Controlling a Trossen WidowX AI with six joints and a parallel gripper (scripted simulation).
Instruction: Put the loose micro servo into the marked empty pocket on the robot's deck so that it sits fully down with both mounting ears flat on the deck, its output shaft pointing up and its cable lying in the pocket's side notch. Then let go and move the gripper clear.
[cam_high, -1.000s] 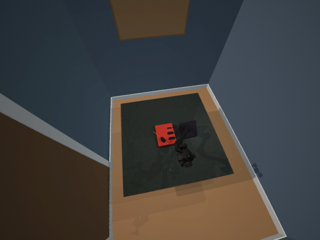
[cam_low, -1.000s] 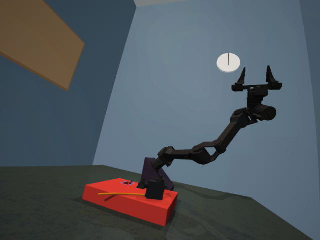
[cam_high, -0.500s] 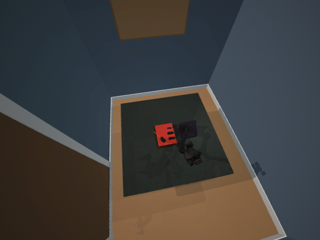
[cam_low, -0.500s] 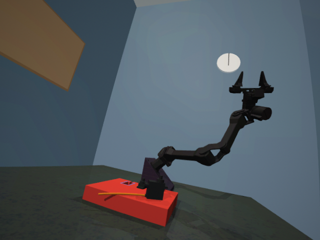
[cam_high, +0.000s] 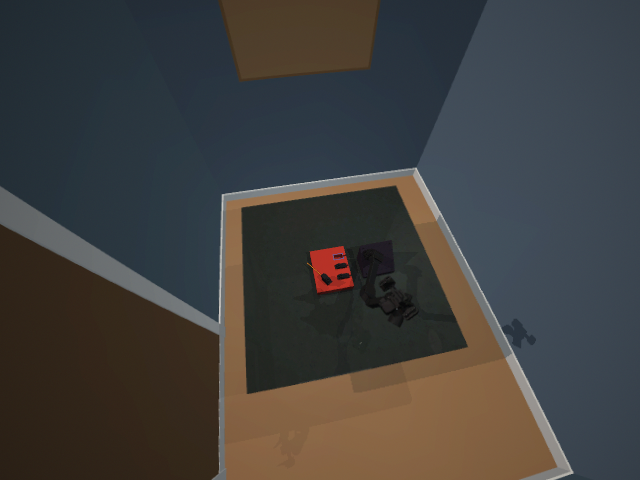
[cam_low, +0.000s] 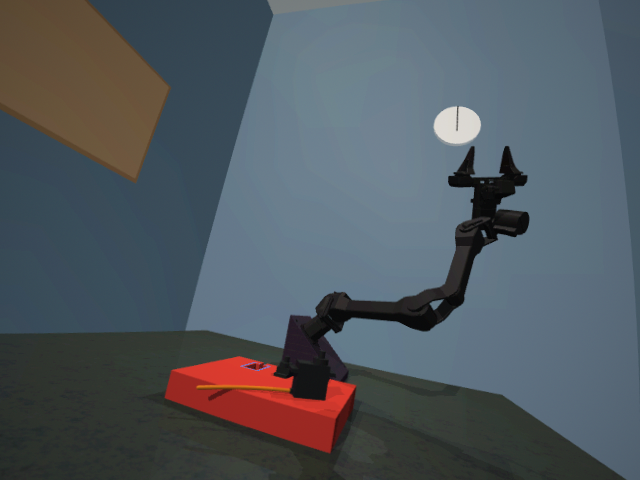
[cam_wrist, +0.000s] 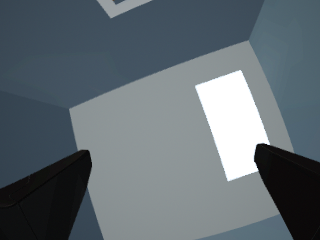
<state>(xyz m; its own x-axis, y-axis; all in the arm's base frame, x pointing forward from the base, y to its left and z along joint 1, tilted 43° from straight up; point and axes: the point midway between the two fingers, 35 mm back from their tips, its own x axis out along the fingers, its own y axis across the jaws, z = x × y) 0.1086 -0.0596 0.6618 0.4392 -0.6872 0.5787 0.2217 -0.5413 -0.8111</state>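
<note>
The room had blue-grey walls (cam_high: 542, 129) and a pale ceiling (cam_wrist: 154, 174) with a bright white light panel (cam_wrist: 230, 123) at about 2 o'clock in the wrist view. A brown panel (cam_low: 67, 87) hung on one wall, and a white disc (cam_low: 456, 125) with a dark line sat high on another. A tan floor (cam_high: 413, 423) with a pale rim carried a dark green mat (cam_high: 289, 335).

On the mat lay the red deck (cam_high: 331, 270), with a dark purple base (cam_high: 376, 257) at its 3 o'clock in the top view. The black arm (cam_low: 392, 308) rose from that base and bent upward.

The gripper (cam_low: 486, 161) pointed at the ceiling, well above the deck, its fingers spread wide with nothing between them.

The servo (cam_low: 311, 380) stood loose on the deck top, near one corner, its orange cable (cam_low: 242, 386) running out across the red surface. The marked pocket (cam_low: 255, 366), outlined in purple, lay apart from it near the far edge. Two other dark servos (cam_high: 341, 271) sat in the deck beside that pocket.
</note>
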